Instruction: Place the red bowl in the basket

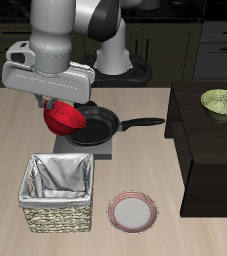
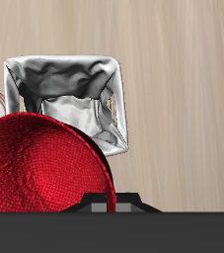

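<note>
The tool (image 1: pixel 53 103) hangs above the surface (image 1: pixel 135 150) with its fingers pinching the rim of the red bowl (image 1: pixel 63 119), which is lifted clear and tipped on its side, the hollow facing away from the table's front edge. From the wrist view the red bowl (image 2: pixel 44 168) fills much of the frame as a glossy, dimpled dome close under the camera, and the fingers themselves show beside it at the bottom.

Just behind the raised bowl sits a black frying pan (image 1: pixel 97 127) on a grey square stand (image 1: pixel 90 148), its long handle pointing toward the dark cabinet (image 1: pixel 210 150) at the side.

Nearer the front edge, below the bowl and a little forward of it, stands the basket (image 1: pixel 57 192), woven tan wicker with a crumpled grey-white lining; the bowl is above it in height but not over its opening. In the wrist view the basket (image 2: pixel 64 99) shows its open lined interior beyond the bowl's edge.

Beside the basket lies a pink-rimmed white plate (image 1: pixel 132 211). On the dark cabinet rests a green-yellow bowl (image 1: pixel 222 101).
</note>
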